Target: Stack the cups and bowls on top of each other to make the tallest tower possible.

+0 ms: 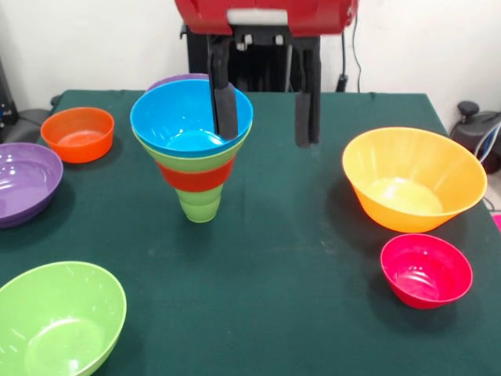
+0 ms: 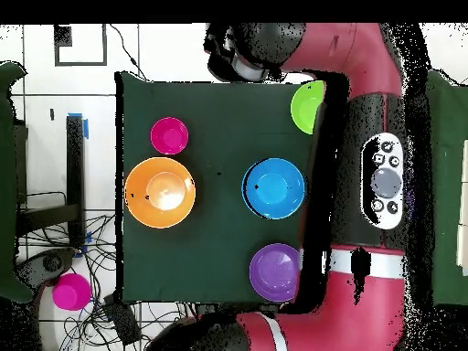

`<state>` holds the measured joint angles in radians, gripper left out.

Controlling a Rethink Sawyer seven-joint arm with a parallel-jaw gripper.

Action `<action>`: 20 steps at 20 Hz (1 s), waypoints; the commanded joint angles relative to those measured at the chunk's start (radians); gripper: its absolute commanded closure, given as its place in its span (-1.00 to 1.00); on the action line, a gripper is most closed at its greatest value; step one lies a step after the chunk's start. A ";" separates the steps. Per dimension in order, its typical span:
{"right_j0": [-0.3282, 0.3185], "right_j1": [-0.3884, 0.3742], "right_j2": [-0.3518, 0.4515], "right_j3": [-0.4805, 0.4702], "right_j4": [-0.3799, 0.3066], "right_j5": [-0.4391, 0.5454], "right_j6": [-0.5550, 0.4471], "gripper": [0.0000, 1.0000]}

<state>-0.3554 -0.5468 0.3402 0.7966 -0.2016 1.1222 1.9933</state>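
The tower [image 1: 196, 168] stands at the table's middle left: a slim light-green cup [image 1: 200, 205] at the base, then an orange-red bowl [image 1: 196, 176], a green bowl and a blue bowl [image 1: 184, 117] on top. From above the blue bowl [image 2: 273, 188] hides the rest. My gripper [image 1: 266, 135] hangs open high up, well in front of the tower. One finger [image 1: 225, 102] hides part of the blue bowl from the front, but both are clear of it. Nothing is held.
Loose bowls ring the tower: small orange-red [image 1: 77, 133], purple [image 1: 23, 182] at the left edge, another purple [image 1: 178, 79] just behind the tower, lime-green [image 1: 59, 321] front left, large orange [image 1: 412, 178], small pink-red [image 1: 427, 270]. From above: orange [image 2: 160, 192], pink-red [image 2: 169, 135], green [image 2: 306, 105], purple [image 2: 274, 271].
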 commanded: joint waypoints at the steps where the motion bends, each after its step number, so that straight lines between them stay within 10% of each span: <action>1: 0.034 0.114 0.068 -0.154 -0.068 0.098 -0.166 -1.00; 10: 0.034 0.092 0.043 -0.110 -0.037 0.091 -0.163 -1.00; 20: 0.089 -0.087 -0.062 0.166 0.025 0.020 0.077 -1.00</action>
<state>-0.3210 -0.5520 0.2957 0.8019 -0.1863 1.1236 1.9933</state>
